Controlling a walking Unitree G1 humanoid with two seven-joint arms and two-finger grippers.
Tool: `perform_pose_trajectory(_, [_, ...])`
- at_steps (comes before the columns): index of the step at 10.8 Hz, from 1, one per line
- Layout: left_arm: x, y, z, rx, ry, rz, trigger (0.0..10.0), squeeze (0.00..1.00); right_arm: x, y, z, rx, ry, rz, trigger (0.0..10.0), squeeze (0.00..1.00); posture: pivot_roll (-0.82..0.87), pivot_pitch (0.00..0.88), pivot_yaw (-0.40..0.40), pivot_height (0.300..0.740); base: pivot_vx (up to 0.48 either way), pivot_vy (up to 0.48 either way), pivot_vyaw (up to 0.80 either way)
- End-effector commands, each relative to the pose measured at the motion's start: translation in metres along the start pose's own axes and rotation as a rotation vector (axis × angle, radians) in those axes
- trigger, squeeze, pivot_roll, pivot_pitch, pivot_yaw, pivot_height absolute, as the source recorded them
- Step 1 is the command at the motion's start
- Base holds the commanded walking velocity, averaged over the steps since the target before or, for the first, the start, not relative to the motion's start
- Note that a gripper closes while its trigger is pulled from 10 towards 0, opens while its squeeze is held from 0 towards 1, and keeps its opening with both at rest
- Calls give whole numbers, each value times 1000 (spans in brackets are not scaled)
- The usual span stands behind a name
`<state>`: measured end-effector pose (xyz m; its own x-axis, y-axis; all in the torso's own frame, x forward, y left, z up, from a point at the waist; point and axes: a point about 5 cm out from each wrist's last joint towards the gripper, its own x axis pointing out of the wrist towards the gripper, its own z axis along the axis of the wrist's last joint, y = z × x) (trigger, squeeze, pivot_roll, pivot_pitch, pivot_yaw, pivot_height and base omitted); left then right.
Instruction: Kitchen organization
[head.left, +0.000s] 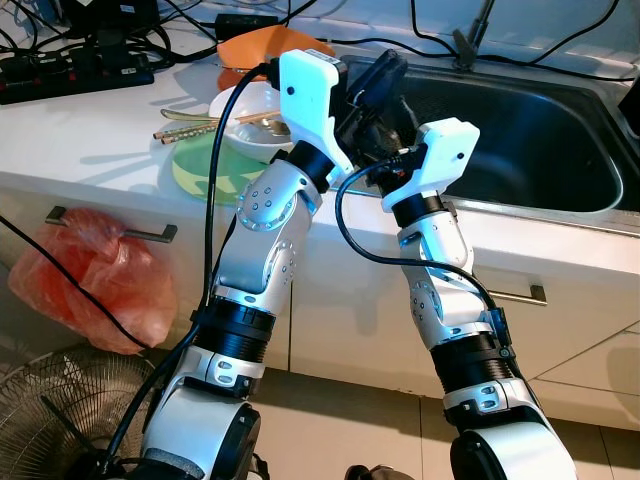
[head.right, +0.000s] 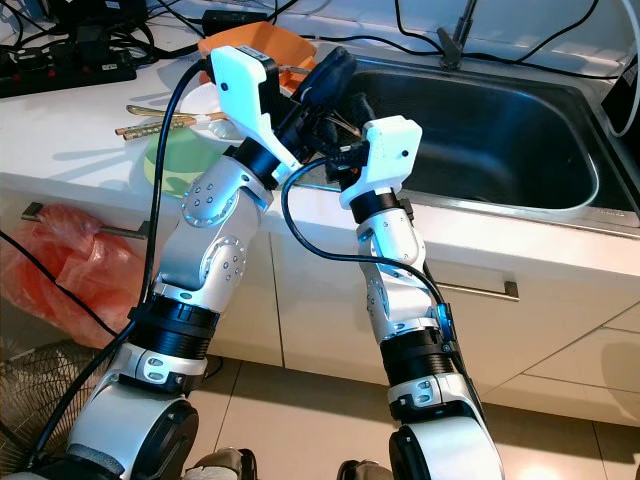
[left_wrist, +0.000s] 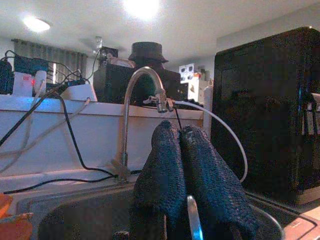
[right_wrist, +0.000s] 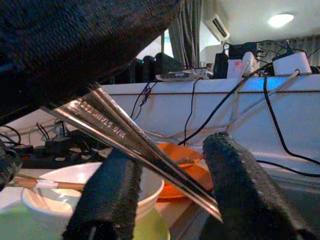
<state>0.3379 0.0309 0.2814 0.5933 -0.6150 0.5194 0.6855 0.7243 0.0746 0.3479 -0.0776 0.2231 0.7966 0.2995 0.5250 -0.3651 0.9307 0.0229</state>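
left gripper: fingers pinched on metal chopsticks. right gripper: spread, empty. you close it squarely, over sink.

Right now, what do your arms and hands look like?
My left arm and right arm are shiny silver with black rings and small screws. A white boxy block tops each wrist, and black cables loop along them. My left hand and right hand each have two long black fingers with a rough, knitted-looking cover.
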Motion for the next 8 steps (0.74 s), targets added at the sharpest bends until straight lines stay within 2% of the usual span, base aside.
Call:
perform_pose_trajectory(1, [4, -12, 0, 8, 9, -58, 10000, 0, -2, -1, -3, -15, 20, 5, 0, 0, 56, 89, -22, 740, 0, 0, 0])
perform_pose_trajectory(8, [4, -12, 2, 13, 1, -53, 10000, 0, -3, -2, -6, -22, 33, 1, 0, 0, 56, 89, -23, 740, 0, 0, 0])
